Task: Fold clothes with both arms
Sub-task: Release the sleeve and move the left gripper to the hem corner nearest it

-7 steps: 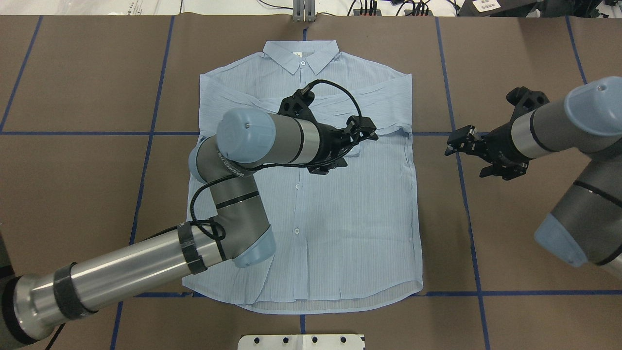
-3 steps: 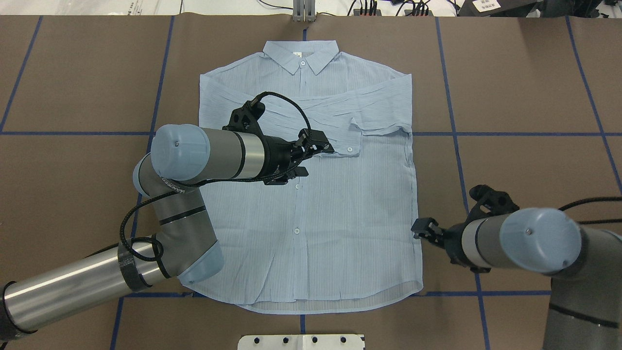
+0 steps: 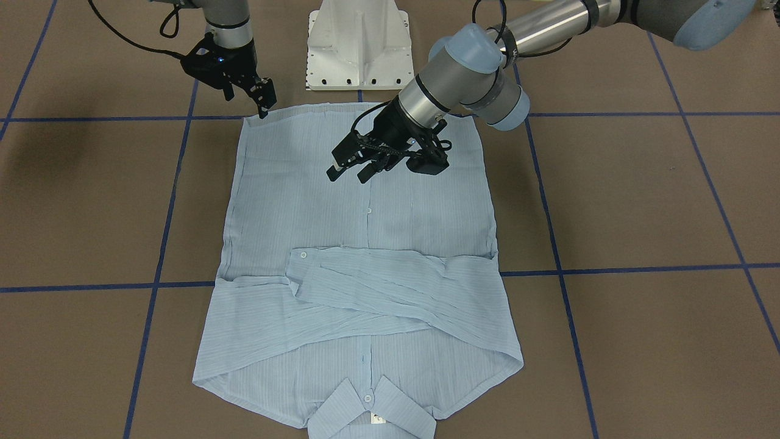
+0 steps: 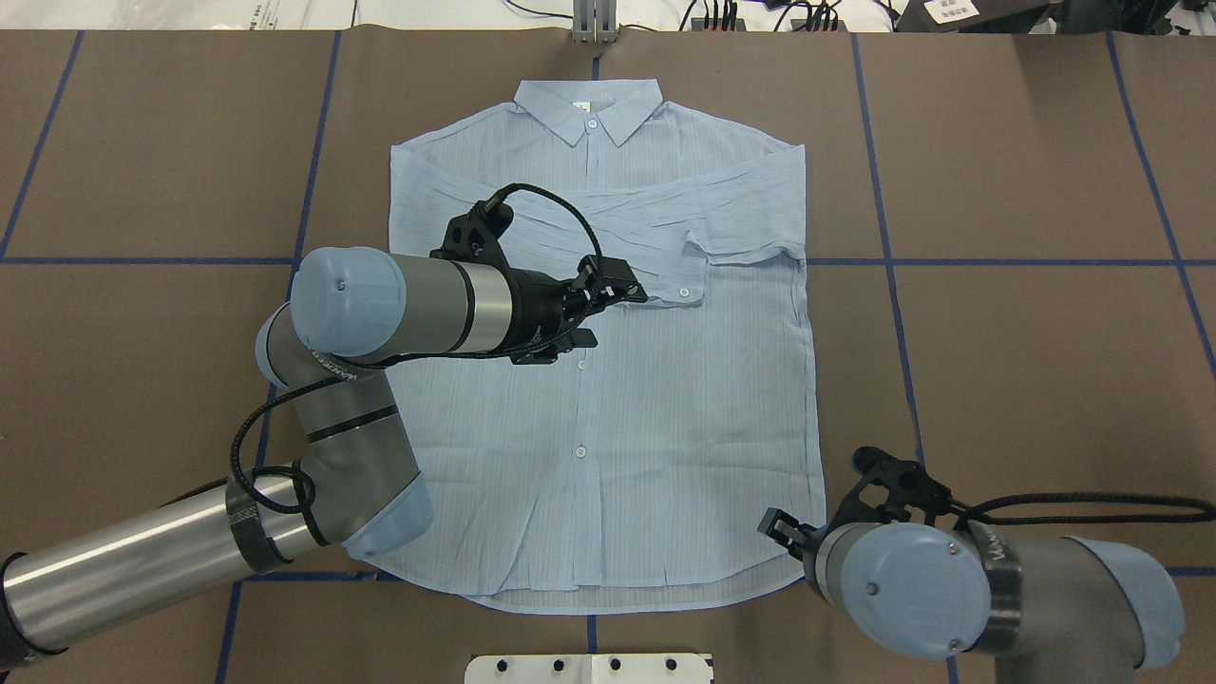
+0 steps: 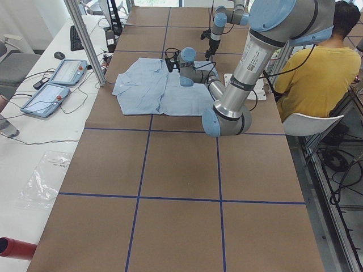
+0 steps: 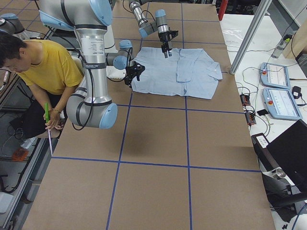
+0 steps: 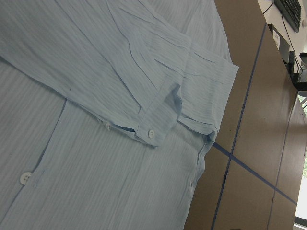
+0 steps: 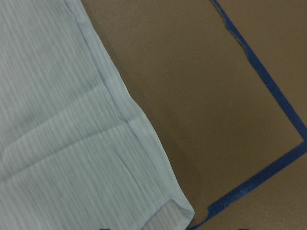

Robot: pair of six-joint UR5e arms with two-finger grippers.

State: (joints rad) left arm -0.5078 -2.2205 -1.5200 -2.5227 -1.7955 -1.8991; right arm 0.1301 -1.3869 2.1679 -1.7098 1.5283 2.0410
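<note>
Mostly my right arm (image 4: 959,594) has moved: a moment ago its end effector was beside the shirt's side edge, and now it has come back toward me. My right end effector (image 4: 777,525) is now at the near right corner of the shirt's bottom edge. My right wrist camera sees that corner (image 8: 180,213) lying flat on the brown surface (image 4: 1045,361), close to a blue tape line (image 8: 268,172). This end effector is spread wide.

My left arm (image 4: 380,304) has moved a little to the left. A second ago its end effector was right at the cuff, and now it is pulled back. My left end effector (image 3: 352,174) is over the middle of the shirt, fingers (image 3: 337,171) spread apart and holding nothing.

The shirt (image 4: 665,427) has not moved. It lies flat with its buttons up and its collar (image 4: 589,109) far from me. Both sleeves are folded across the chest, and the top one's cuff (image 7: 151,133) shows a small white button.
</note>
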